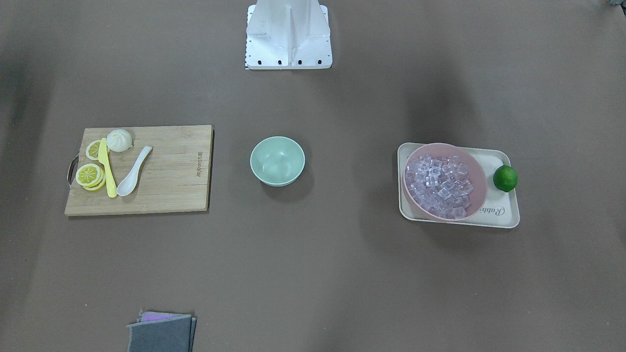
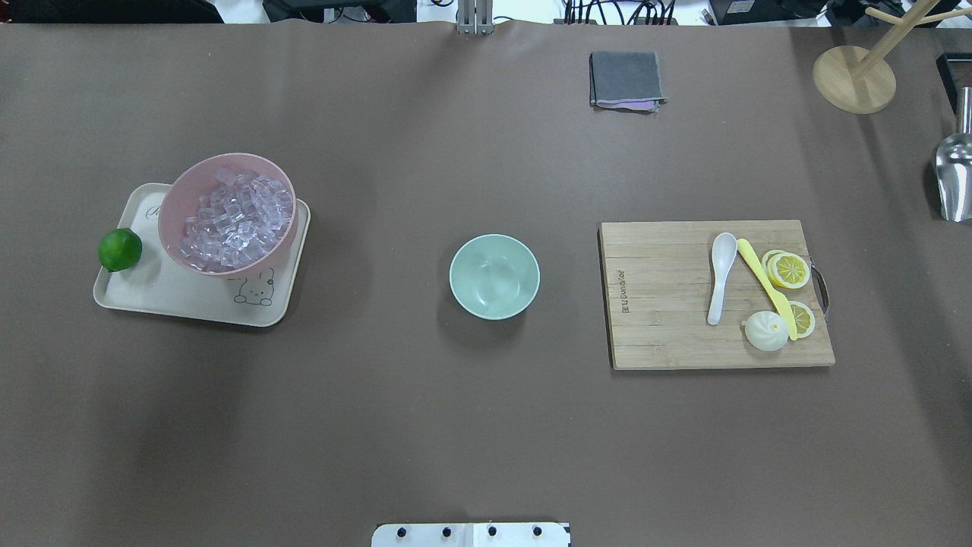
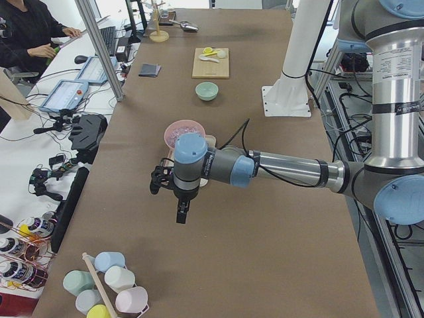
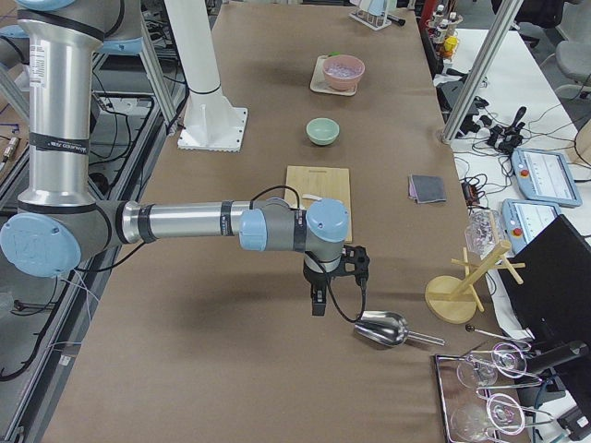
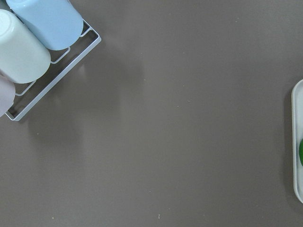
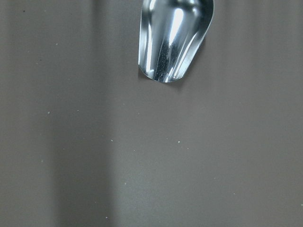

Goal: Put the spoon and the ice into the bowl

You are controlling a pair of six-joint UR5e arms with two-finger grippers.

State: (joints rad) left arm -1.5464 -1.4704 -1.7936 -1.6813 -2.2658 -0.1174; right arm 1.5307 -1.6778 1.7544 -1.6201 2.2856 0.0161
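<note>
The white spoon [image 1: 134,171] lies on a wooden cutting board [image 1: 171,186], also seen in the overhead view [image 2: 721,277]. The mint-green bowl [image 1: 277,160] stands empty at the table's middle [image 2: 494,275]. Many clear ice cubes [image 1: 440,186] fill a pink bowl [image 2: 178,205] on a cream tray [image 2: 190,304]. My left gripper [image 3: 181,213] hangs over bare table beyond the tray's outer end. My right gripper [image 4: 319,303] hangs over bare table past the board, beside a metal scoop [image 4: 383,329]. I cannot tell whether either is open or shut.
A yellow knife [image 1: 107,168], lemon slices [image 1: 89,175] and a white bun [image 1: 120,140] share the board. A lime [image 1: 505,178] sits on the tray. A folded grey cloth [image 2: 625,79], a wooden stand [image 2: 854,76] and a cup rack [image 5: 42,56] lie around the edges.
</note>
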